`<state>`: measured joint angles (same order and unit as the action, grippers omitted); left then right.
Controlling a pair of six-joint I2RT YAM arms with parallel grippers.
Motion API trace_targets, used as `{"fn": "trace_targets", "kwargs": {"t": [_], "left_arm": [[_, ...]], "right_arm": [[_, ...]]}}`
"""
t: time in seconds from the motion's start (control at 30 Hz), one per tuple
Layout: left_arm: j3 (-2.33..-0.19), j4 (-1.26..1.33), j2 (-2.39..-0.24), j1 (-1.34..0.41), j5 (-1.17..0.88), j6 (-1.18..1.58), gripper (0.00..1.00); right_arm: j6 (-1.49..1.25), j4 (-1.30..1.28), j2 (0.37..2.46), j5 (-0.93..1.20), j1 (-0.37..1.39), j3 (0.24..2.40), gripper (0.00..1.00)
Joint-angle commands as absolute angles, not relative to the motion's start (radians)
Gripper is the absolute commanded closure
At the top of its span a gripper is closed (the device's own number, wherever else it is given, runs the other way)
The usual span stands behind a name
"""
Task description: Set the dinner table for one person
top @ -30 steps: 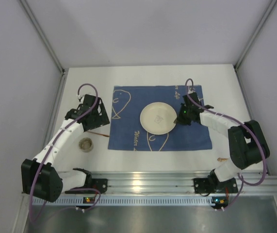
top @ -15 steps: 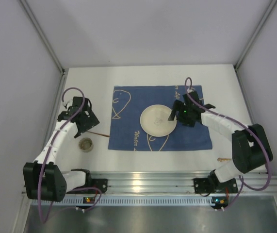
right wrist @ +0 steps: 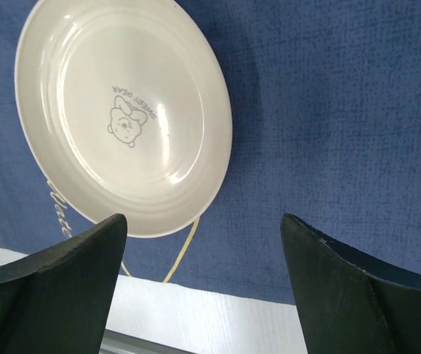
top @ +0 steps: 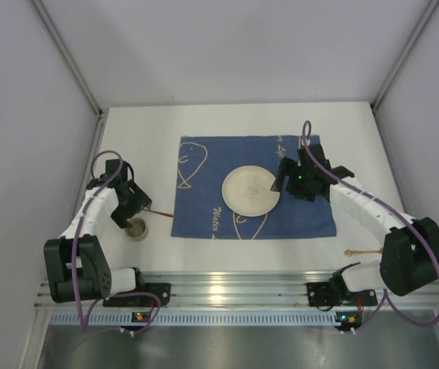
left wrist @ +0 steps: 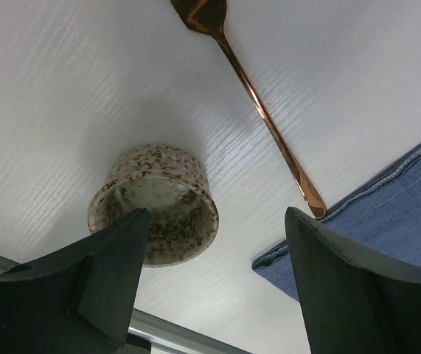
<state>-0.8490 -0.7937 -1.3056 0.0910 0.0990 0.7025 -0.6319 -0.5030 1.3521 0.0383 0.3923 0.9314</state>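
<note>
Top external view: you see the dinner table as the white surface under everything, running from the arm bases to the far wall. A blue placemat lies flat on its middle, and a white plate sits on the placemat, slightly left of its centre.

Left wrist view: note that the left gripper hangs over a speckled cup, which stands upright on the bare table left of the placemat. The jaws are spread wide and grip nothing. The cup lies below them, closer to the left finger. A copper-coloured utensil lies flat just beside the cup, with its handle end at the placemat's edge.

Right wrist view: the right gripper hovers over the plate's right rim and the cloth beside it. Its jaws are spread wide, with nothing between them.

A second utensil lies on the table by the right arm's base.
</note>
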Motion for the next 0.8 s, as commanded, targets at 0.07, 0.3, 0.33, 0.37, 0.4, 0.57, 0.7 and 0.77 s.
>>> {"fn": "trace_targets", "kwargs": {"t": [0.07,0.3,0.33,0.37,0.4,0.57,0.7,0.77], "left_arm": [[-0.847,-0.764,-1.276,0.094,0.041,0.706,0.21],[-0.77,-0.687,-1.327,0.092,0.034,0.701,0.36],[-0.767,-0.672,-1.339,0.094,0.035,0.703,0.37],[-0.764,-0.664,-1.363,0.094,0.04,0.703,0.37],[-0.761,-0.658,-1.374,0.094,0.04,0.703,0.38],[-0.759,-0.621,-1.419,0.094,0.023,0.712,0.61],[-0.802,-0.635,-1.434,0.094,0.017,0.722,1.0],[-0.83,-0.659,-1.427,0.092,0.009,0.732,1.0]], "right_arm": [[-0.594,-0.529,1.388,0.035,0.4,0.982,0.15],[-0.572,-0.529,1.425,0.044,0.4,0.997,0.15],[-0.571,-0.529,1.428,0.046,0.4,0.997,0.15],[-0.568,-0.529,1.427,0.046,0.4,0.999,0.15],[-0.568,-0.529,1.427,0.048,0.4,0.999,0.15],[-0.551,-0.537,1.407,0.041,0.394,0.994,0.16],[-0.532,-0.552,1.388,0.043,0.391,0.997,0.17],[-0.509,-0.557,1.376,0.048,0.396,1.015,0.18]]}}
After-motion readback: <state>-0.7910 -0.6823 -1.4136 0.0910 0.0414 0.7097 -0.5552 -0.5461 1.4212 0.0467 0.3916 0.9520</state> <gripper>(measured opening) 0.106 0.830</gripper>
